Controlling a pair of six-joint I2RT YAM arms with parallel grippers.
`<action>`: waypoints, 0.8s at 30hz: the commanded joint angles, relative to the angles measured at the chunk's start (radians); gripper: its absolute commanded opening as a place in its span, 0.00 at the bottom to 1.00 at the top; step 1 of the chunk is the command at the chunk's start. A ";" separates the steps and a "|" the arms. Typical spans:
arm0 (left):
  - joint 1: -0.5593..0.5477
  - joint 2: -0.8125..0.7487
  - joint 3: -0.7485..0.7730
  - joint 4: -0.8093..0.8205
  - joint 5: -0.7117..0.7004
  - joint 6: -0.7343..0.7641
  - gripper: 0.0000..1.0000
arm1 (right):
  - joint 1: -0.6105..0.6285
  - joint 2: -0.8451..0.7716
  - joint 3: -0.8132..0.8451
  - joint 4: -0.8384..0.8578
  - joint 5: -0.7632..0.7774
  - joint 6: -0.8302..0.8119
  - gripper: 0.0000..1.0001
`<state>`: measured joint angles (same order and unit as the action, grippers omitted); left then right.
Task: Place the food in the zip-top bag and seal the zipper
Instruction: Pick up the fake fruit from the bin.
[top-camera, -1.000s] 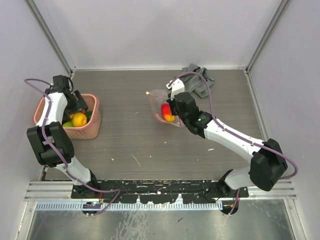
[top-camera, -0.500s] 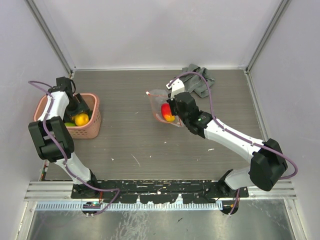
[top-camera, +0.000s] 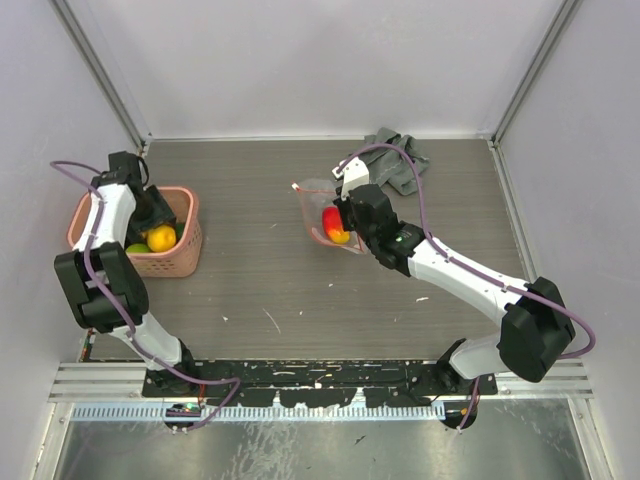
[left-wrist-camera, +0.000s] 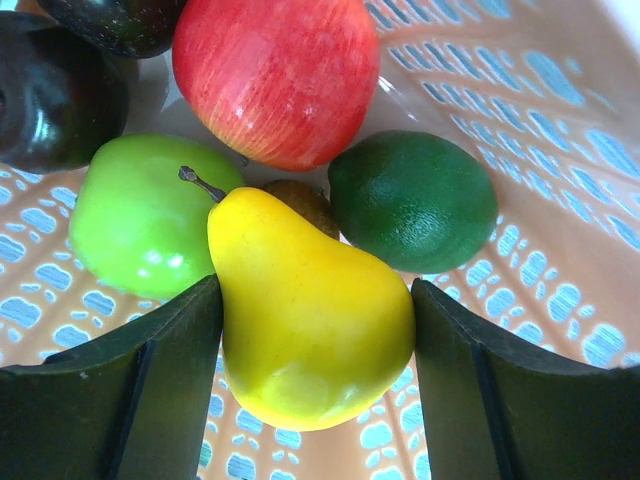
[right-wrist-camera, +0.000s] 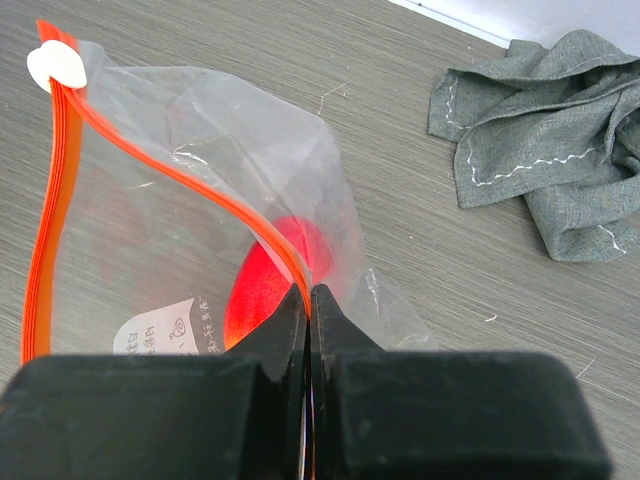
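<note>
My left gripper (left-wrist-camera: 315, 330) is down inside the pink basket (top-camera: 192, 225), and its two fingers press the sides of a yellow pear (left-wrist-camera: 300, 310). Around the pear lie a red apple (left-wrist-camera: 275, 75), a green apple (left-wrist-camera: 140, 225), a dark green lime (left-wrist-camera: 412, 200) and dark purple fruits (left-wrist-camera: 50, 95). The clear zip-top bag (right-wrist-camera: 190, 210) lies mid-table with a red-orange fruit (right-wrist-camera: 265, 275) inside. My right gripper (right-wrist-camera: 308, 300) is shut on the bag's red-orange zipper strip (right-wrist-camera: 190, 180). The white slider (right-wrist-camera: 55, 68) sits at the strip's far end.
A crumpled grey cloth (top-camera: 400, 165) lies at the back of the table, right of the bag, and shows in the right wrist view (right-wrist-camera: 540, 150). The basket stands against the left wall. Grey walls close in three sides.
My left wrist shifted slightly over the basket and back. The pear, the bag and the right arm have stayed where they were.
</note>
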<state>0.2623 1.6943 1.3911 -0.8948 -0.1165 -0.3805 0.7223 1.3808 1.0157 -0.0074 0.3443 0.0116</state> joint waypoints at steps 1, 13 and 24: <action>-0.001 -0.106 0.023 0.000 0.015 -0.012 0.37 | -0.004 -0.041 0.010 0.065 -0.003 0.017 0.02; -0.009 -0.333 -0.029 0.065 0.111 -0.045 0.33 | -0.003 -0.044 0.035 0.032 -0.019 0.037 0.02; -0.080 -0.525 -0.055 0.132 0.239 -0.058 0.32 | -0.003 -0.039 0.075 -0.002 -0.053 0.134 0.00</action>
<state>0.2016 1.2282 1.3357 -0.8257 0.0547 -0.4301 0.7223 1.3785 1.0267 -0.0330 0.3080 0.0887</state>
